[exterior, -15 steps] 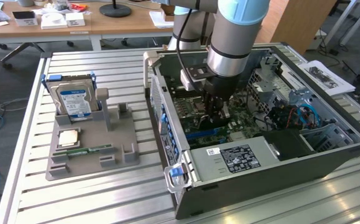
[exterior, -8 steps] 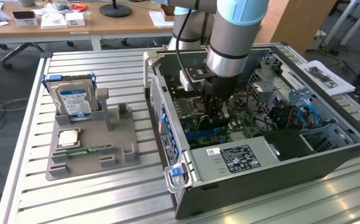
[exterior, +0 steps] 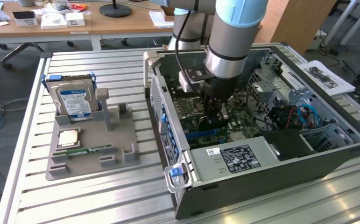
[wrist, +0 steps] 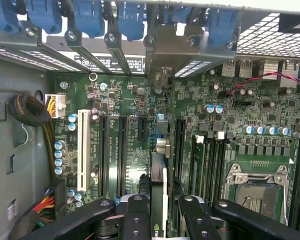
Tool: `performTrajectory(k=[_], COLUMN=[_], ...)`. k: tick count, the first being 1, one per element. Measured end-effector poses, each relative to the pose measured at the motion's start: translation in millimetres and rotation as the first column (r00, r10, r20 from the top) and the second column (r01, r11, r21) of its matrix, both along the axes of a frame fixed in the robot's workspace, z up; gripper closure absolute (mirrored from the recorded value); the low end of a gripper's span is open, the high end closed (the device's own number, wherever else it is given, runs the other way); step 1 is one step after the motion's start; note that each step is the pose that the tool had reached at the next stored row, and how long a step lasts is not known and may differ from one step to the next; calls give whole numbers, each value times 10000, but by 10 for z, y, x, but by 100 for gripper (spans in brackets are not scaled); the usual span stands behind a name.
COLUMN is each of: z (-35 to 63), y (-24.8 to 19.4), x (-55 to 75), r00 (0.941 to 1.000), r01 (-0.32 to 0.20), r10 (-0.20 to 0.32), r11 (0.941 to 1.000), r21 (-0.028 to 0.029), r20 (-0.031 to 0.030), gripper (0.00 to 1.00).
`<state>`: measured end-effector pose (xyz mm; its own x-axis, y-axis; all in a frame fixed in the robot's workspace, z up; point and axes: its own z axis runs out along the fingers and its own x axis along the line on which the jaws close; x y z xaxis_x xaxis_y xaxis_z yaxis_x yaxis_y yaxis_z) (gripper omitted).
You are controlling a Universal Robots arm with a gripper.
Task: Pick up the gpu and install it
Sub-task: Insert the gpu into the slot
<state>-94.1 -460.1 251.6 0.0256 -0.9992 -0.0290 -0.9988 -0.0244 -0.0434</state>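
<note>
My gripper [exterior: 216, 111] reaches down into the open computer case [exterior: 329, 161], over the green motherboard [exterior: 239, 127]. In the wrist view the gripper [wrist: 160, 207] is opening around the gpu [wrist: 159, 175], a thin card seen edge-on between the two black fingers [wrist: 136, 212]. The card hangs over the motherboard [wrist: 135, 155] among the long black expansion slots [wrist: 121, 150]. Its far end points at the silvery rear brackets [wrist: 162, 77] below the blue slot clips [wrist: 130, 20]. I cannot tell whether the card's edge touches a slot.
A grey holder [exterior: 114, 161] on the slatted table at the exterior view's left carries a hard drive [exterior: 74, 100], a square chip [exterior: 67, 137] and a green memory stick [exterior: 83, 151]. Inside the case are the power supply [exterior: 239, 158], a CPU socket [wrist: 252, 187], a white slot [wrist: 82, 145] and cable bundles [wrist: 30, 112].
</note>
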Motion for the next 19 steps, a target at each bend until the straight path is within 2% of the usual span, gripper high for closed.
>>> performTrajectory(k=[19], z=[-28], y=[1], x=[-30], r00=[10000], r01=[1], r10=[-1], r11=[10000], r21=[2], r20=[34], gripper=[73])
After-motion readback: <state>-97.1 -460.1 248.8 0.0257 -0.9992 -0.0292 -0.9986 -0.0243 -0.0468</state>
